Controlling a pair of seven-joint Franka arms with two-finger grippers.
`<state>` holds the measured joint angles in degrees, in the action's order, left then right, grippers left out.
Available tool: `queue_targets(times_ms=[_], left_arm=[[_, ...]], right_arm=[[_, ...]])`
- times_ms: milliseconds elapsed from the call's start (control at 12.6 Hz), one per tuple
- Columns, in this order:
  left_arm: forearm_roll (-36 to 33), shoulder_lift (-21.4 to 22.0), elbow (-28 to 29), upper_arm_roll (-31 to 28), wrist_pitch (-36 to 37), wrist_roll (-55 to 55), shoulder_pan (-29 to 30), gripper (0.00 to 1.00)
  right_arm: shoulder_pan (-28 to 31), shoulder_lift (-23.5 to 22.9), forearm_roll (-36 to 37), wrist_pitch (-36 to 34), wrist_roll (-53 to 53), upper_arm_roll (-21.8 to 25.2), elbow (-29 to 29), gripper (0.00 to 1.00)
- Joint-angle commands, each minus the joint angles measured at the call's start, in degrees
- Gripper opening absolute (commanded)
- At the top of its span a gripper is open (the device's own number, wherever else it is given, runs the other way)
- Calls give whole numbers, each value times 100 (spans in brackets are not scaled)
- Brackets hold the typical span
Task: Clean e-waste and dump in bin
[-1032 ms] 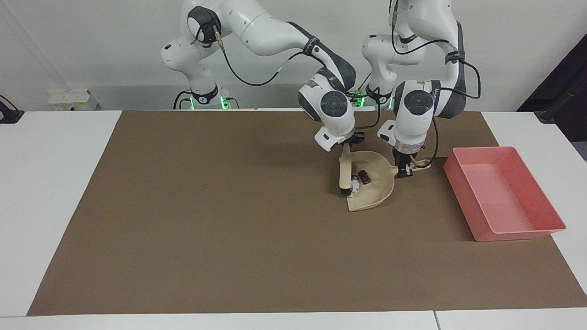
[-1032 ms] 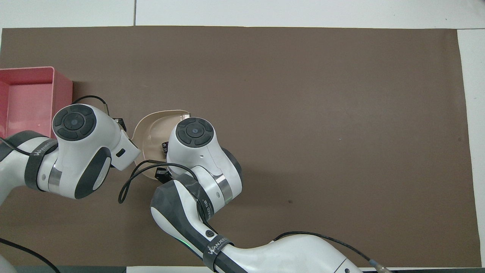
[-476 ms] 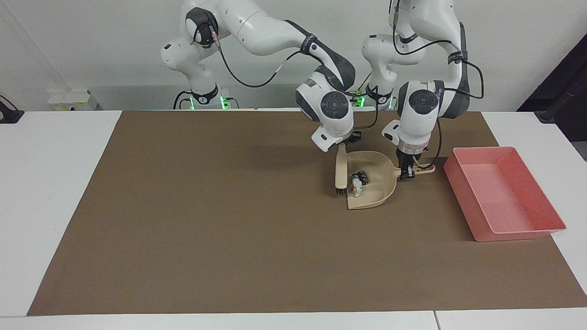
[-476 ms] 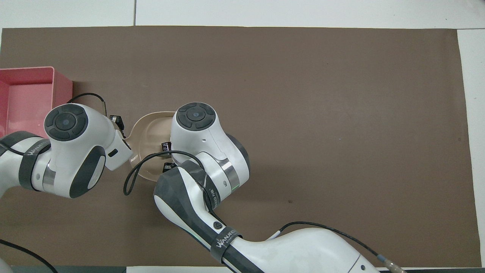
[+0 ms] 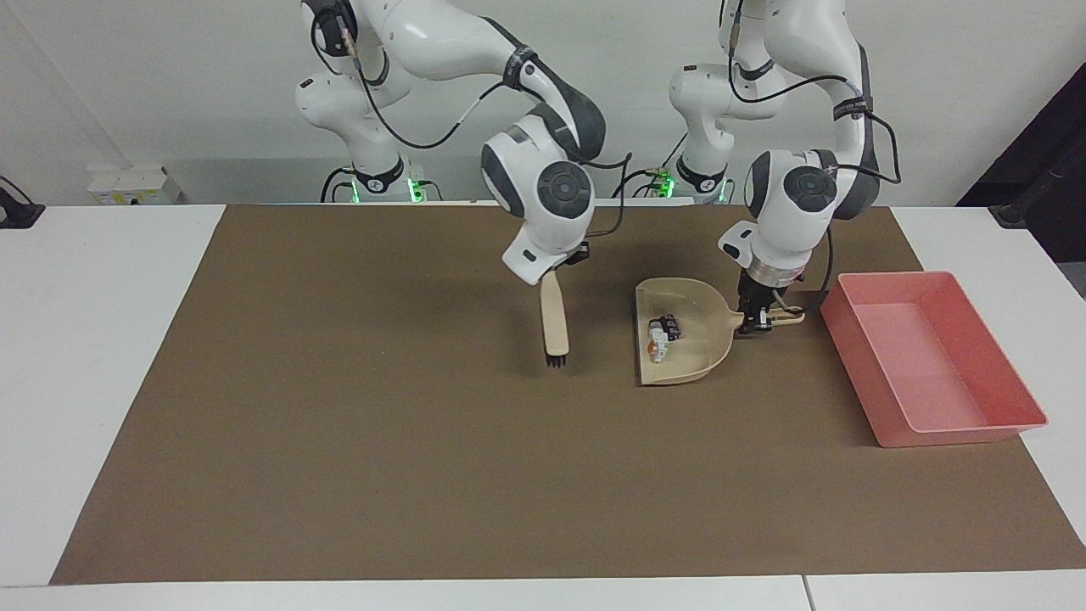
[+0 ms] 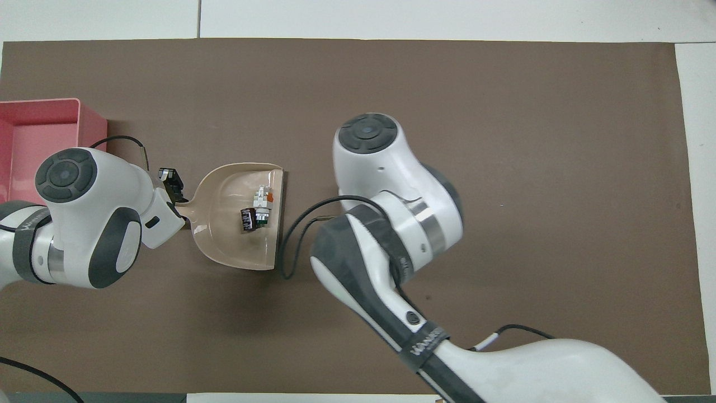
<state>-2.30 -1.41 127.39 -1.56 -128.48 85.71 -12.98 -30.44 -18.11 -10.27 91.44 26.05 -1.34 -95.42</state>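
Brown mat (image 5: 356, 441): covers most of the white table (image 5: 93, 356); wide bare stretch toward the right arm's end and along the edge farthest from the robots.

Bin (image 5: 933, 365): pink tray at the left arm's end of the mat, one corner overhanging the mat edge; cut off by the frame edge in the overhead view (image 6: 33, 145). A narrow strip of mat separates it from the dustpan handle.

Dustpan (image 5: 691, 339): beige, its open lip facing the right arm's end, handle pointing at the bin. Compared with a second ago it is turned squarer to the mat and sits about where it did.

Brush (image 5: 555, 318): beige, bristles down, hanging over bare mat. A second ago it stood at the dustpan lip; now it is well apart from it. Hidden under the arm in the overhead view.

Left gripper (image 5: 758, 321): clamped on the dustpan handle.

Right gripper (image 5: 562, 267): closed on the brush's upper end; fingertips mostly hidden by the wrist.

E-waste: white-grey piece (image 6: 262, 202) and dark block (image 6: 248, 219), both inside the dustpan near its lip, touching or nearly so; previously covered from overhead, now exposed.
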Motion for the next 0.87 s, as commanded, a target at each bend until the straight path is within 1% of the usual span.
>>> queue_targets(times_ms=[0,79,159,317,476,556,635,714,794], left_arm=[[422,185,-195,-3,243,236,67,0],[519,185,-379,-20,445,262,102,0],[642,176,-581,-20,630,384,215,0],[704,176,-942,-12,999,761,627,0],[1054,141,-1267,-38,1359,1523,1093,0],[1169,106,-1495,-38,1674,1876,1400,0],[1275,36,-1715,-38,1947,2175,1673,0],[1441,-43,-1969,-38,2194,2500,1945,0],[1591,-148,-2250,-47,2448,2834,2287,0]], right_arm=[[774,1325,453,533,-775,-77,-1819,0],[977,1388,542,472,-803,-68,-1892,0],[1301,1450,665,350,-890,-76,-1980,0],[2091,1669,833,331,-1581,-77,-2277,0],[2778,1819,1078,419,-2390,-77,-2533,0],[3111,1863,1175,515,-2663,-77,-2673,0],[3297,1890,1298,829,-3040,-77,-2823,0],[3386,1916,1369,1180,-3227,-77,-2998,0],[3518,1986,1413,1375,-3237,-77,-3191,0]])
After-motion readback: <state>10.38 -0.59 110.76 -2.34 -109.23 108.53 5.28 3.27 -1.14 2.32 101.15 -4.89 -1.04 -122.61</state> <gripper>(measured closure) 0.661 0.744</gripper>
